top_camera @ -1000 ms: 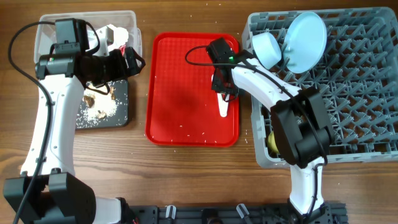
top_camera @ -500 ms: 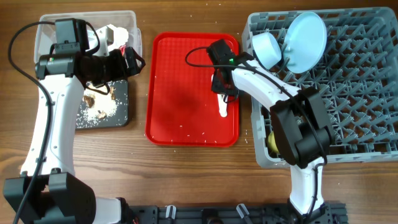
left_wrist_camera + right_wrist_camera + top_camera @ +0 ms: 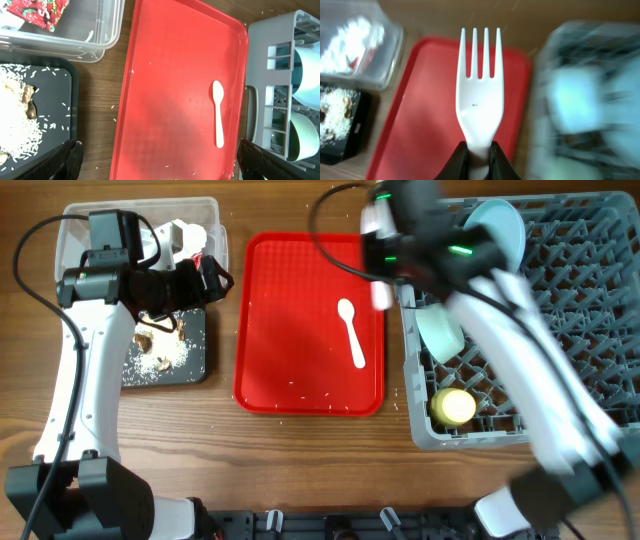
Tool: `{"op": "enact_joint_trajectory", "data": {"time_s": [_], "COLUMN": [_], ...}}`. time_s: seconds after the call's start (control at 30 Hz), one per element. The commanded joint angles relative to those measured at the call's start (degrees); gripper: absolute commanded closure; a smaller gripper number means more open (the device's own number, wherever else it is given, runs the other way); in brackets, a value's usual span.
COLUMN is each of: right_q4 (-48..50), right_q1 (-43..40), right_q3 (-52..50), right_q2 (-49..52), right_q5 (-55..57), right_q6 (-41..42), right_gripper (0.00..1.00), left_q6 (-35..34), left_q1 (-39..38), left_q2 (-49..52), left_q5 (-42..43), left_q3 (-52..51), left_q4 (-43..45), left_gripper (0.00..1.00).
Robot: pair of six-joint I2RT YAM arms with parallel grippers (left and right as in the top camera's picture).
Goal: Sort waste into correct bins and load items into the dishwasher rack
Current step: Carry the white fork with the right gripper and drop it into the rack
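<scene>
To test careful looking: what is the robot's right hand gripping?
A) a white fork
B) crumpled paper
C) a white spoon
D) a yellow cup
A: the right wrist view shows the right hand shut on the white fork, while the spoon lies loose on the red tray.

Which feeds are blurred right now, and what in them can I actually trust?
Overhead: the right arm is smeared by motion blur, while the red tray, spoon and left arm are sharp. Right wrist: the white fork in the right gripper is crisp, but everything behind it, dishwasher rack included, is blurred. Left wrist: sharp throughout.
</scene>
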Motion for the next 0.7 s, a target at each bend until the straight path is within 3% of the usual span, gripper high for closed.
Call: {"op": "enact_joint_trajectory", "data": {"time_s": [0.0,0.17,0.2,0.23,0.27,0.53,0.57,0.63,0.67], "right_q4": [-5.57,-13.53,-14.49,-15.58,-15.61,-8.35,-7.52,-6.45,-5.6], "right_q1": [-6.29,-16.55,-19.04,-21.92,-22.6,-24.06,-24.06,-24.06,-24.06], "right_q3": [0.22,-1.49,-3.8,-8.92,-10.93,-27.21,-27.89,-28.52,-28.5], "right_q2": [-7.34,-7.32,-6.93,-6.27,-6.05,-5.38,-5.38,-5.35,-5.38], "right_q5": [11.89,17.07,13.84,5.33,4.0,4.07,4.07,4.07,4.09], "right_q6": [-8.24,-15.89,-20.13,-29.59,-31.23,-32.0,-31.95,-31.65,-30.56], "right_gripper": [0.96,0.96,0.96,0.96,0.96,0.95,0.89,0.62,0.58], "left_q6": [0.11,0.11,0.11,0.11,0.11,0.11,0.11,0.11,0.11], "left_q1": [0.15,0.15,0.15,0.15,0.15,0.15,0.15,0.15,0.15], "left_q2": [-0.46,-0.46,-0.46,-0.46,-0.46,-0.46,-0.46,-0.46,-0.46], "left_q5": [0.04,0.07,0.04,0.04,0.07,0.07,0.04,0.07,0.07], "left_q3": [0.37,0.37,0.37,0.37,0.37,0.37,0.37,0.37,0.37], "left_q4": [0.11,0.11,0.11,0.09,0.11,0.11,0.11,0.11,0.11], "left_gripper": [0.0,0.0,0.0,0.0,0.0,0.0,0.0,0.0,0.0]}}
